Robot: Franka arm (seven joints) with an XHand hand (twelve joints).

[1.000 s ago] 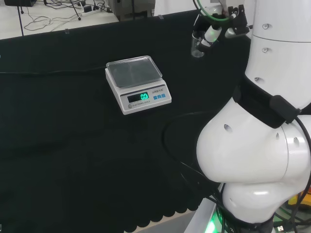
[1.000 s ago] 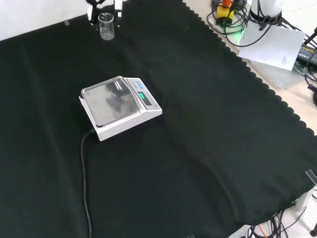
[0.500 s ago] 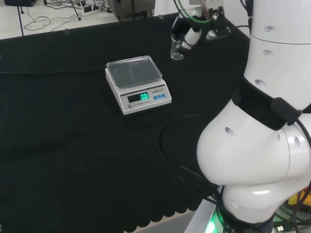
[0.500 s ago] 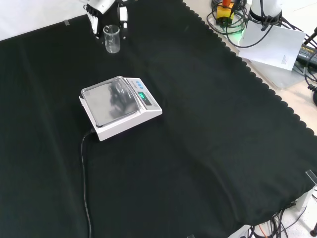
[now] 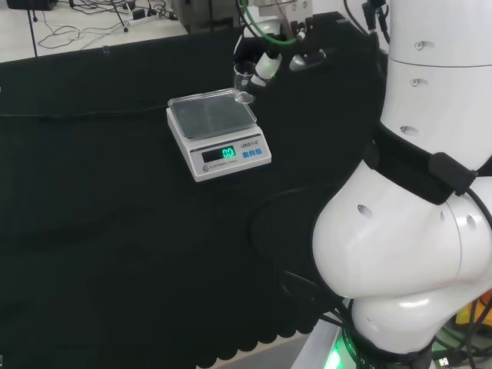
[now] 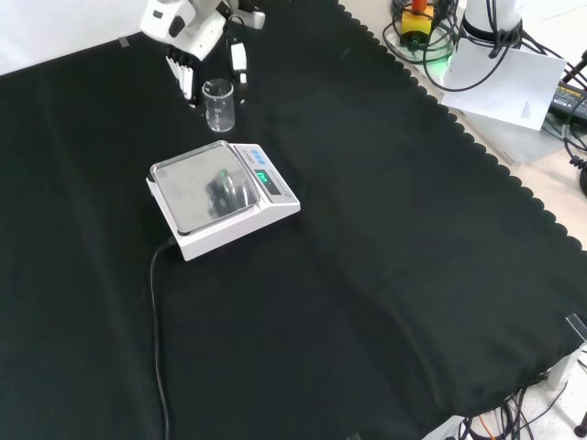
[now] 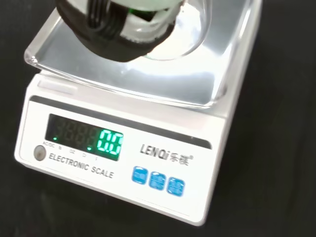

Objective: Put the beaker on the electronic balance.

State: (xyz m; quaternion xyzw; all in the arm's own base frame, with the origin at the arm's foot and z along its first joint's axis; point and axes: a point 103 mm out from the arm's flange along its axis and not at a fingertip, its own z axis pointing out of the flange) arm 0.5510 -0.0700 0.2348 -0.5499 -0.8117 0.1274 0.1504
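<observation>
A small clear glass beaker [image 6: 218, 105] hangs in the air, held upright by my hand [image 6: 193, 41], whose fingers [image 6: 239, 62] curl round its sides. In the head view the beaker [image 5: 244, 83] and the hand [image 5: 270, 60] are just above the far right corner of the white electronic balance [image 5: 217, 132]. The front view puts the beaker a little beyond the balance [image 6: 220, 197]. Its steel pan [image 7: 143, 74] is bare and its green display [image 7: 108, 143] is lit. The beaker's round base [image 7: 185, 34] shows close over the pan in the wrist view.
A black cable [image 6: 156, 321] runs from the balance toward the near edge of the cloth in the front view. The arm's white links [image 5: 430, 192] fill the right of the head view. Papers and cables [image 6: 500, 64] lie off the cloth at the front view's upper right.
The hand has carried the beaker leftward in the head view, nearer in the front view, from the cloth's far corner to the balance's edge.
</observation>
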